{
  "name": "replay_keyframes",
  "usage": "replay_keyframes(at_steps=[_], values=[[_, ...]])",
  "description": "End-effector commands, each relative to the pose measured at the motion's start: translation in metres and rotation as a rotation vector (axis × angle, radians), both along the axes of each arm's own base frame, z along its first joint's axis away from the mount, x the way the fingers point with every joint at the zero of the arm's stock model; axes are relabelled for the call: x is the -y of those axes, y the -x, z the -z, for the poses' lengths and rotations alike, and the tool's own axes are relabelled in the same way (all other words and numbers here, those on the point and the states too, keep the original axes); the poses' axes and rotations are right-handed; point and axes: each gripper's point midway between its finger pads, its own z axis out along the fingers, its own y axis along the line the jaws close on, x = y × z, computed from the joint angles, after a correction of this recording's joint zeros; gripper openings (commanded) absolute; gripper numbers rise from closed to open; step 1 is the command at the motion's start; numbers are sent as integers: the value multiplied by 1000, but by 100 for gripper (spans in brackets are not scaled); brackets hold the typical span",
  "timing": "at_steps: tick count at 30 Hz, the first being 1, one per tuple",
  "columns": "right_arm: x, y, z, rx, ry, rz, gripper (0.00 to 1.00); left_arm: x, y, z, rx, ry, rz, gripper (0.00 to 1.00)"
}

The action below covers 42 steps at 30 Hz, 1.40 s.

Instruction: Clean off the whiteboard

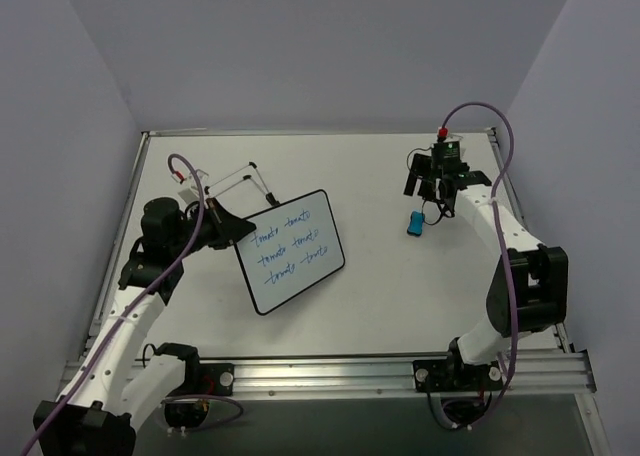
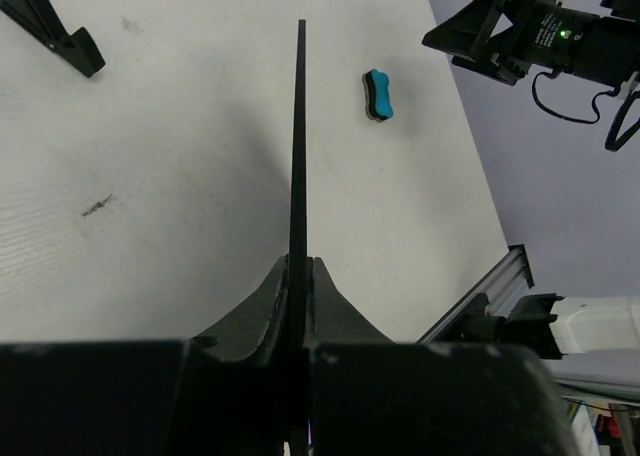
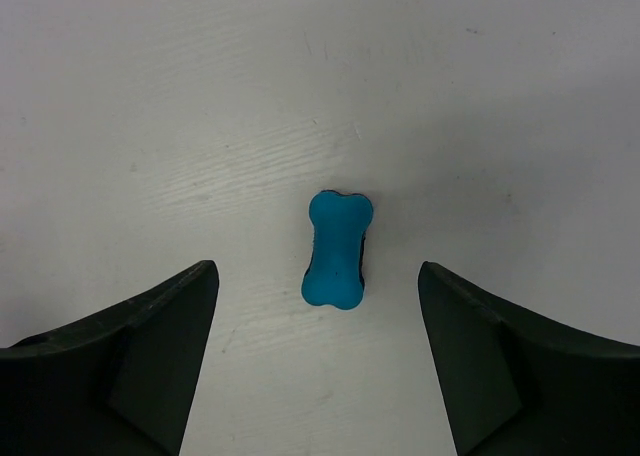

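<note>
Right gripper [image 3: 318,272], spread, brackets the blue eraser [image 3: 336,249], apparently above it, eraser's long axis crosswise; left gripper [image 2: 299,268] pinches the whiteboard [image 2: 299,156].

The whiteboard [image 1: 290,251]: a white rectangular panel with rounded corners and a thin black frame, bearing three lines of unerased blue handwriting. It sits diagonally, left of centre on the table [image 1: 400,296], its left edge clamped in the left gripper [image 1: 228,232]. The left wrist view shows it edge-on.
</note>
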Motion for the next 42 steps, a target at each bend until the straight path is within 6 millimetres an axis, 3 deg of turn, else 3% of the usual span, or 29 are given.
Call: replay_keyframes(at_steps=[1,12,19,23,31,37,42], values=[[3,0,19,-62,26,7,76,0,-1,-27,140,-32,-28,2],[7,11,76,-198,79,15,65,28,19,14,147,-140,-50,2],[2,16,103,-249,49,-20,54,26,27,12,177,-167,-30,2],[3,21,116,-276,56,-19,51,30,30,21,158,-167,-6,2],[4,18,119,-269,63,-18,40,39,33,20,171,-147,37,2],[6,17,113,-254,85,-13,44,47,36,22,164,-153,78,2],[5,14,112,-245,80,-21,39,50,38,25,158,-158,94,2]])
